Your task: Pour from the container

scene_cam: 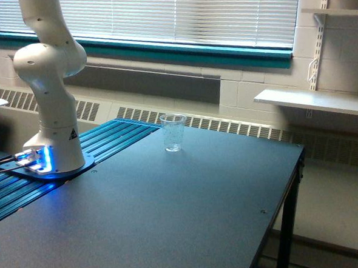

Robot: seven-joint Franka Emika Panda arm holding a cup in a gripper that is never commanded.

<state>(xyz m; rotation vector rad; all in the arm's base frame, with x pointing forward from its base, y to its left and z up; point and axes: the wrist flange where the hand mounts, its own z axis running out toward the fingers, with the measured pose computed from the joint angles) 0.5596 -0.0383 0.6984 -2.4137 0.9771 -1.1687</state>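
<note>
At the exterior view's far left stands the white robot arm point(51, 87), its round base point(53, 160) bolted to the table and lit with a blue glow on the near side; dark cables point(1, 162) run off from the base toward the left edge. The arm rises straight out of the top of the picture, so its gripper lies outside the view, and how far it is opened, or what it has hold of, cannot be told. Under and beside the base is a ribbed teal strip point(112, 135) running along the table's left side. To the right of that spreads the dark, flat table point(172, 219), filling most of the scene. Toward its far edge, about midway across, a tall clear cup with faint speckles point(173, 132) stands upright on the tabletop, well apart from the arm's base. The squat, wide-mouthed container is nowhere in sight here. Behind the table run a radiator grille point(227, 126) and a window with closed blinds point(177, 12). On the far right, white shelves point(314, 101) hang on the block wall.
</note>
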